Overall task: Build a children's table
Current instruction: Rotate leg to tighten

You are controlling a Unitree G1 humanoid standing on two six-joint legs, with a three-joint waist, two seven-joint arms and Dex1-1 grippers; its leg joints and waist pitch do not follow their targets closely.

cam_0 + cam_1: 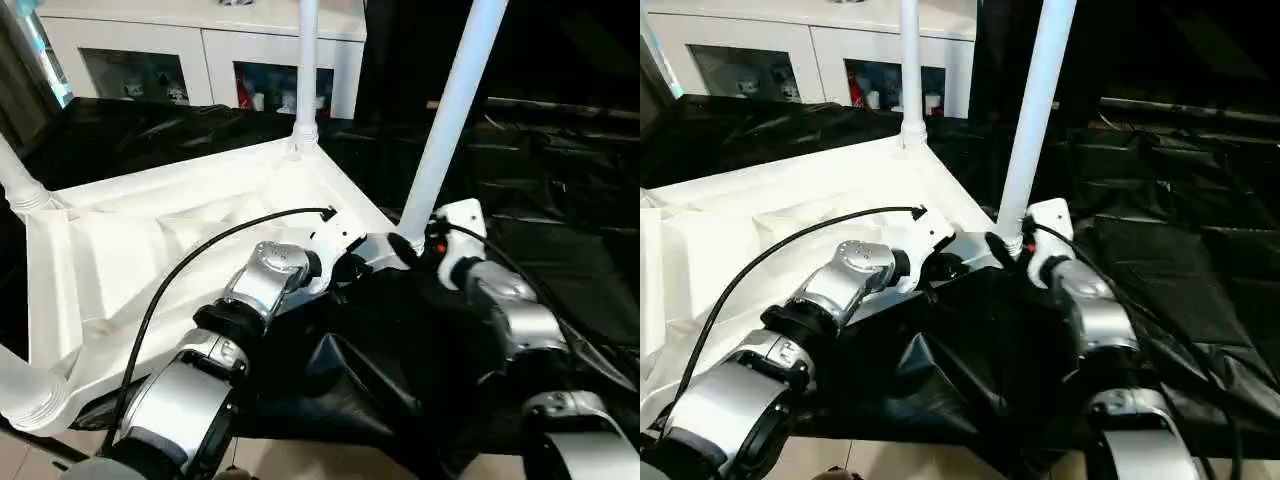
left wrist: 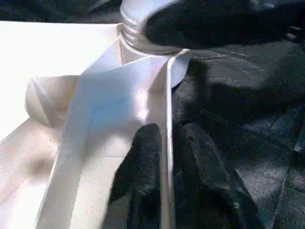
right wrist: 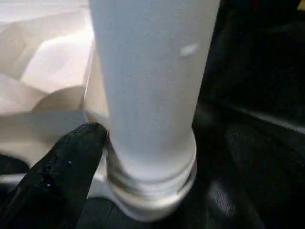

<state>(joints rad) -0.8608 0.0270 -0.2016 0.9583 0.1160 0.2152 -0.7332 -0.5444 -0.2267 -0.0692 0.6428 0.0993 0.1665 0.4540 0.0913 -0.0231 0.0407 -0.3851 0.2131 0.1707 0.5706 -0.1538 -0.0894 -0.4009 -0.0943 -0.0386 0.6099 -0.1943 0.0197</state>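
The white tabletop [image 1: 130, 250] lies upside down, ribbed underside up, on black sheeting. Three legs stand in corner sockets: one far [image 1: 305, 70], one at the left edge [image 1: 15, 175], one near left [image 1: 25, 385]. A fourth leg [image 1: 450, 120] rises, tilted, from the near right corner socket [image 2: 152, 47]. My right gripper [image 1: 408, 245] is open around this leg's base, with one black finger [image 3: 71, 167] pressed against its side. My left gripper [image 2: 167, 136] is shut on the tabletop's rim [image 2: 167, 95] just beside that corner, one finger on each side of the thin edge.
A big table draped in black sheeting [image 1: 560, 200] carries the work, and the sheeting bunches up in folds [image 1: 380, 350] near the front edge between my forearms. A white cabinet [image 1: 200, 50] with glass doors stands behind. A black cable [image 1: 200, 250] loops over my left arm.
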